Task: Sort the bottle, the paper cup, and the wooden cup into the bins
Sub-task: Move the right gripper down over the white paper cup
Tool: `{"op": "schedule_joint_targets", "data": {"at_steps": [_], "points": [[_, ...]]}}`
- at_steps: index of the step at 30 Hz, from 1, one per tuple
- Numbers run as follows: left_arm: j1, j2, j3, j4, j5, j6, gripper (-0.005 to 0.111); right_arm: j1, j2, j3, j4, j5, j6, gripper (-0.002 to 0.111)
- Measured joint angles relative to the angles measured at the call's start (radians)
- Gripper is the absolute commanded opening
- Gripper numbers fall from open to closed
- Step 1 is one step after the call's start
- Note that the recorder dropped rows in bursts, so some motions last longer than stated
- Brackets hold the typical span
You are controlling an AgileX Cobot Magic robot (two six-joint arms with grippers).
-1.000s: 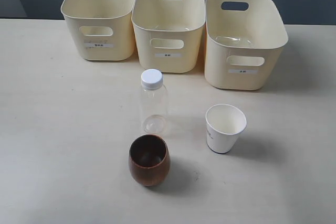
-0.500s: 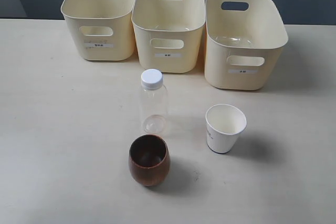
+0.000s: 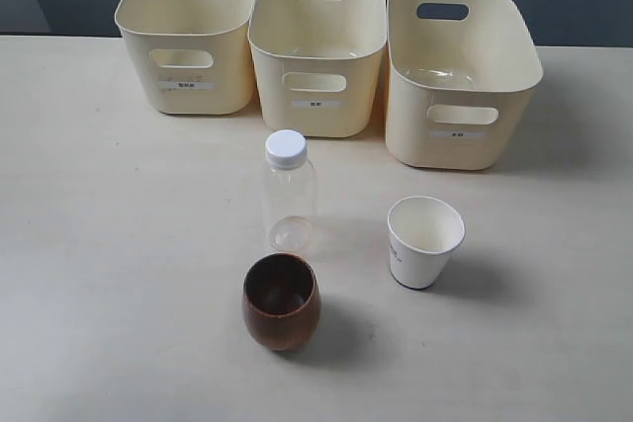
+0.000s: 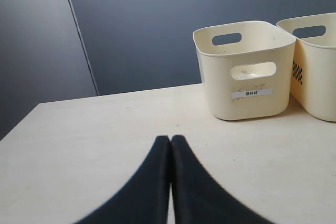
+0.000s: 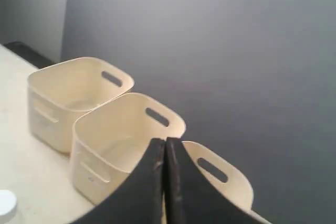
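In the exterior view the clear bottle [image 3: 289, 195] with its white cap stands upright mid-table. The dark brown wooden cup [image 3: 281, 300] sits just in front of it, and the white paper cup [image 3: 423, 241] stands to the right. Three cream-yellow bins line the back: left [image 3: 188, 32], middle [image 3: 316, 46] and right [image 3: 457, 74]. Only a dark bit of my right arm shows in that view, at the top right edge. My left gripper [image 4: 170, 139] is shut and empty over bare table, with a bin [image 4: 244, 69] ahead. My right gripper [image 5: 165, 141] is shut and empty, raised before the bins [image 5: 113, 145]; the bottle's cap [image 5: 6, 203] shows at the edge.
The pale table [image 3: 119, 244] stretches wide around the three items. A dark grey wall [image 4: 157, 24] stands behind the bins. The bins look empty inside from what shows.
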Motion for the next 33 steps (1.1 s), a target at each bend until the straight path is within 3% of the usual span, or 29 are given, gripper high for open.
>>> {"op": "schedule_joint_targets", "data": {"at_steps": [5, 13, 33], "points": [[0.0, 0.0, 0.0, 0.0, 0.0, 0.0, 0.0, 0.073, 0.115, -0.083, 0.126, 0.129, -0.187, -0.001], [0.0, 0.0, 0.0, 0.0, 0.0, 0.0, 0.0, 0.082, 0.251, -0.137, 0.351, 0.391, -0.496, -0.001], [0.0, 0.0, 0.0, 0.0, 0.0, 0.0, 0.0, 0.082, 0.442, -0.139, 0.467, 0.729, -0.556, -0.001]]}}
